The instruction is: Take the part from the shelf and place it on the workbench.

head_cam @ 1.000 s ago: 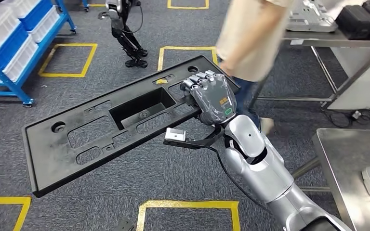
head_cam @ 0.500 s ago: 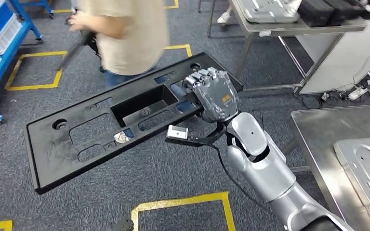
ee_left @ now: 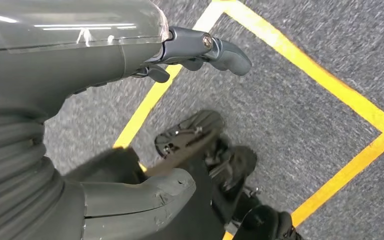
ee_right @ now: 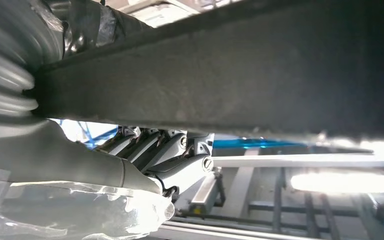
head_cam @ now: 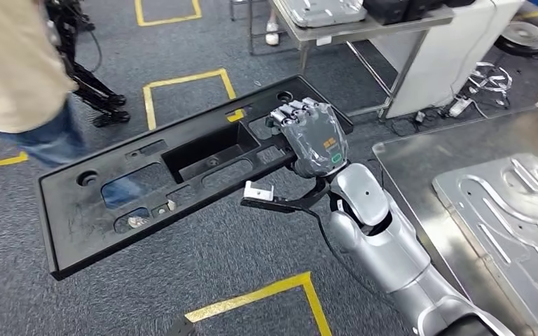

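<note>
The right hand [head_cam: 310, 136] grips the long black part [head_cam: 182, 171] near one end, so this stiff, probably light panel will lever downward away from the counter [head_cam: 420, 175]; the left hand [ee_left: 130, 65] hangs released.

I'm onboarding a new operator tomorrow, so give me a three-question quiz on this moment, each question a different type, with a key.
1. True or false: the right hand grips the long black plastic panel with cut-outs near one end.
2. Multiple choice: the shiny metal workbench lies to the robot's (A) left, (B) right, (C) rear.
3. Fill in: the embossed silver metal sheet rests on the ____.

Key
1. True; the panel's far end juts out over the grey carpet.
2. B.
3. Workbench.

The left hand hangs over the carpet, holding nothing.
</note>
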Controlling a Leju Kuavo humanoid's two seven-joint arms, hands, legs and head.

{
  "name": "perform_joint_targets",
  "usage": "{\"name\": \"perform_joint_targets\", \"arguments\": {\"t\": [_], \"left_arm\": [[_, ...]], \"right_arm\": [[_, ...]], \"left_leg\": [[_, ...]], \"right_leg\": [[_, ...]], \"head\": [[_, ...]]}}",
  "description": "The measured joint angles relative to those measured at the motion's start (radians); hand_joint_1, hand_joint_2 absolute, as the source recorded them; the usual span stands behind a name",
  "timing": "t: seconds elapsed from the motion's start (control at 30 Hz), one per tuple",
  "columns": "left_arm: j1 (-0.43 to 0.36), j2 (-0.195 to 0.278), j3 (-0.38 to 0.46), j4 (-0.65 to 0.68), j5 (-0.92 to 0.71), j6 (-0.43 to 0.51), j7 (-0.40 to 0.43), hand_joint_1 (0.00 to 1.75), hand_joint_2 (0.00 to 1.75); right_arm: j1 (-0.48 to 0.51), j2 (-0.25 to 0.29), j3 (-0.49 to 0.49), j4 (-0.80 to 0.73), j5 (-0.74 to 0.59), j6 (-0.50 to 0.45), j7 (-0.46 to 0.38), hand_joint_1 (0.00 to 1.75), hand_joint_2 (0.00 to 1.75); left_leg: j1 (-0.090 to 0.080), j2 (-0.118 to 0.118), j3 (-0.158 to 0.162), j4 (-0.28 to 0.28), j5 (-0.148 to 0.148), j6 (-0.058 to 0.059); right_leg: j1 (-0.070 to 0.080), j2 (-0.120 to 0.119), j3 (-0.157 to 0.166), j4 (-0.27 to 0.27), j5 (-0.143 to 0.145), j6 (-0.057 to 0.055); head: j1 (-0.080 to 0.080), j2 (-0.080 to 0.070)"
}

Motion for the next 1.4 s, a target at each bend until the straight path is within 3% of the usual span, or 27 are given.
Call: {"name": "perform_joint_targets", "arguments": {"t": [0.07,0.1,0.13,0.2,0.27,0.3,0.33,0.37,0.43,0.5,0.53,0.6,0.67,0.73,0.8,0.83,0.87,0.9,0.97,1.03,1.1,1.13,1.2,1.23,1.3,1.37,1.4], "left_arm": [[-0.001,0.000,0.000,0.000,0.000,0.000,0.000,0.00,1.75],[-0.002,-0.001,0.000,0.000,0.000,0.000,-0.001,0.00,1.75],[-0.003,-0.002,0.000,0.000,0.000,0.000,-0.002,0.00,1.75],[-0.003,-0.002,0.000,0.000,0.000,0.000,-0.003,0.00,1.75],[0.001,-0.002,0.000,0.000,0.001,0.000,-0.003,0.00,1.75],[0.002,-0.002,0.000,0.000,0.001,0.000,-0.003,0.00,1.75],[0.003,-0.002,0.000,0.000,0.001,0.000,-0.004,0.00,1.75],[0.003,-0.002,0.000,0.000,0.002,0.000,-0.005,0.00,1.75],[0.001,-0.004,0.000,0.000,0.002,0.000,-0.006,0.00,1.75],[0.001,-0.005,0.000,0.000,0.002,0.000,-0.007,0.00,1.75],[0.001,-0.005,0.000,0.000,0.003,0.001,-0.007,0.00,1.75],[-0.001,-0.005,0.001,0.000,0.004,0.001,-0.007,0.00,1.75],[-0.002,-0.006,0.001,0.000,0.004,0.001,-0.008,0.00,1.75],[0.000,-0.006,0.001,0.000,0.004,0.001,-0.008,0.00,1.75],[0.003,-0.006,0.001,0.000,0.004,0.001,-0.008,0.00,1.75],[0.004,-0.006,0.001,0.000,0.004,0.001,-0.008,0.00,1.75],[0.004,-0.005,0.001,0.000,0.004,0.001,-0.008,0.00,1.75],[0.004,-0.005,0.001,0.000,0.004,0.001,-0.008,0.00,1.75],[0.004,-0.004,0.001,0.000,0.005,0.002,-0.008,0.00,1.75],[0.003,-0.004,0.001,0.000,0.004,0.002,-0.008,0.00,1.75],[-0.001,-0.005,0.001,0.000,0.004,0.002,-0.008,0.00,1.75],[-0.003,-0.007,0.001,0.000,0.004,0.003,-0.008,0.00,1.75],[-0.007,-0.010,0.001,0.000,0.003,0.003,-0.008,0.00,1.75],[-0.007,-0.010,0.001,0.000,0.003,0.003,-0.008,0.00,1.75],[-0.005,-0.010,0.001,0.000,0.002,0.003,-0.008,0.00,1.75],[-0.005,-0.010,0.001,0.000,0.002,0.003,-0.008,0.00,1.75],[-0.006,-0.010,0.001,0.000,0.002,0.003,-0.008,0.00,1.75]], "right_arm": [[0.002,0.000,-0.001,0.000,0.000,0.000,0.000,1.75,1.75],[0.003,-0.001,-0.002,-0.001,0.000,0.000,0.000,1.75,1.75],[0.003,-0.001,-0.003,-0.002,0.000,0.000,0.000,1.75,1.75],[0.002,-0.002,-0.004,-0.003,0.000,-0.001,0.000,1.75,1.75],[0.005,-0.002,-0.004,-0.003,-0.001,-0.001,0.000,1.75,1.75],[0.008,-0.002,-0.004,-0.003,-0.001,-0.001,0.000,1.75,1.75],[0.011,-0.003,-0.004,-0.003,-0.001,0.000,0.000,1.75,1.75],[0.012,-0.004,-0.004,-0.004,-0.001,0.000,-0.001,1.75,1.75],[0.011,-0.004,-0.004,-0.008,-0.001,0.000,-0.001,1.75,1.75],[0.007,-0.004,-0.004,-0.013,-0.002,0.000,-0.002,1.75,1.75],[0.007,-0.004,-0.004,-0.014,-0.002,0.000,-0.003,1.75,1.75],[0.008,-0.005,-0.004,-0.016,-0.003,0.001,-0.004,1.75,1.75],[0.008,-0.004,-0.004,-0.018,-0.003,0.001,-0.006,1.75,1.75],[0.008,-0.002,-0.004,-0.018,-0.003,0.002,-0.006,1.75,1.75],[0.012,-0.001,-0.004,-0.018,-0.003,0.002,-0.007,1.75,1.75],[0.014,-0.001,-0.004,-0.017,-0.003,0.002,-0.007,1.75,1.75],[0.015,-0.001,-0.004,-0.017,-0.003,0.002,-0.008,1.75,1.75],[0.015,-0.001,-0.004,-0.016,-0.003,0.002,-0.008,1.75,1.75],[0.012,-0.001,-0.004,-0.016,-0.003,0.002,-0.008,1.75,1.75],[0.010,-0.001,-0.004,-0.016,-0.003,0.003,-0.008,1.75,1.75],[0.010,-0.002,-0.005,-0.015,-0.003,0.004,-0.008,1.75,1.75],[0.009,-0.003,-0.006,-0.015,-0.004,0.004,-0.008,1.75,1.75],[0.003,-0.004,-0.008,-0.015,-0.004,0.004,-0.008,1.75,1.75],[0.001,-0.004,-0.009,-0.015,-0.005,0.004,-0.008,1.75,1.75],[0.000,-0.004,-0.009,-0.013,-0.006,0.004,-0.008,1.75,1.75],[0.000,-0.005,-0.009,-0.010,-0.006,0.005,-0.008,1.75,1.75],[0.000,-0.005,-0.009,-0.008,-0.006,0.005,-0.008,1.75,1.75]], "left_leg": [[-0.003,0.012,0.003,-0.006,0.001,0.009],[-0.003,0.023,0.005,-0.011,0.005,0.016],[-0.001,0.034,0.006,-0.016,0.008,0.023],[-0.002,0.058,0.009,-0.022,0.011,0.033],[-0.004,0.084,0.009,-0.022,0.009,0.038],[-0.005,0.096,0.009,-0.022,0.008,0.039],[-0.005,0.108,0.010,-0.022,0.006,0.039],[-0.006,0.119,0.012,-0.022,0.005,0.038],[-0.009,0.139,0.017,-0.022,-0.001,0.033],[-0.014,0.157,0.023,-0.022,-0.007,0.024],[-0.016,0.167,0.025,-0.023,-0.009,0.020],[-0.017,0.176,0.033,-0.022,-0.017,0.010],[-0.014,0.141,0.021,0.018,-0.049,0.001],[-0.011,0.095,-0.029,0.129,-0.109,-0.004],[-0.010,0.082,-0.085,0.236,-0.144,-0.008],[-0.009,0.080,-0.096,0.248,-0.133,-0.010],[-0.007,0.079,-0.088,0.222,-0.104,-0.011],[-0.003,0.071,-0.066,0.165,-0.064,-0.013],[0.005,0.032,-0.019,0.053,-0.013,-0.013],[0.005,0.005,-0.002,0.013,-0.008,-0.006],[0.002,0.020,-0.001,0.008,-0.003,0.008],[0.002,0.030,0.000,0.004,0.000,0.015],[0.004,0.051,0.003,-0.004,0.005,0.029],[0.002,0.062,0.004,-0.005,0.005,0.033],[-0.001,0.087,0.004,-0.005,0.003,0.037],[-0.003,0.110,0.005,-0.005,0.001,0.038],[-0.004,0.121,0.007,-0.005,-0.001,0.037]], "right_leg": [[-0.003,0.019,-0.007,-0.003,0.005,0.014],[-0.003,0.011,-0.009,-0.001,0.004,0.020],[-0.002,-0.010,-0.016,0.012,-0.006,0.026],[0.000,-0.071,-0.055,0.097,-0.056,0.035],[-0.003,-0.097,-0.114,0.219,-0.108,0.042],[-0.005,-0.101,-0.130,0.252,-0.113,0.044],[-0.006,-0.104,-0.128,0.249,-0.101,0.044],[-0.005,-0.110,-0.107,0.209,-0.073,0.041],[0.004,-0.146,-0.036,0.075,-0.016,0.029],[0.018,-0.177,0.005,-0.004,0.003,0.014],[0.022,-0.178,0.007,-0.012,-0.001,0.009],[0.019,-0.154,0.009,-0.019,0.002,-0.001],[0.010,-0.133,0.016,-0.028,0.007,-0.012],[0.004,-0.112,0.020,-0.031,0.008,-0.020],[0.004,-0.087,0.019,-0.028,0.007,-0.023],[0.003,-0.073,0.019,-0.025,0.006,-0.022],[0.002,-0.059,0.019,-0.021,0.004,-0.020],[0.000,-0.045,0.019,-0.015,0.001,-0.017],[-0.002,-0.020,0.012,0.001,-0.007,-0.007],[-0.003,0.000,0.000,0.011,-0.008,0.005],[-0.008,0.014,-0.007,0.009,-0.004,0.018],[-0.008,0.003,-0.010,0.014,-0.007,0.024],[-0.006,-0.049,-0.037,0.070,-0.040,0.033],[-0.004,-0.078,-0.064,0.125,-0.067,0.037],[-0.006,-0.101,-0.123,0.241,-0.111,0.041],[-0.005,-0.106,-0.132,0.254,-0.094,0.038],[-0.004,-0.112,-0.107,0.205,-0.063,0.034]], "head": [[0.000,0.000],[0.000,0.000],[0.001,0.000],[0.003,0.000],[0.003,0.000],[0.003,0.000],[0.003,0.000],[0.003,0.000],[0.003,0.000],[0.003,0.000],[0.003,0.000],[0.003,0.000],[0.002,0.000],[0.002,0.000],[0.001,0.000],[0.001,0.000],[0.001,0.000],[0.001,0.000],[0.002,0.000],[0.002,0.000],[0.001,0.000],[0.002,0.000],[0.004,0.000],[0.005,0.000],[0.005,0.000],[0.005,0.000],[0.005,0.000]]}}
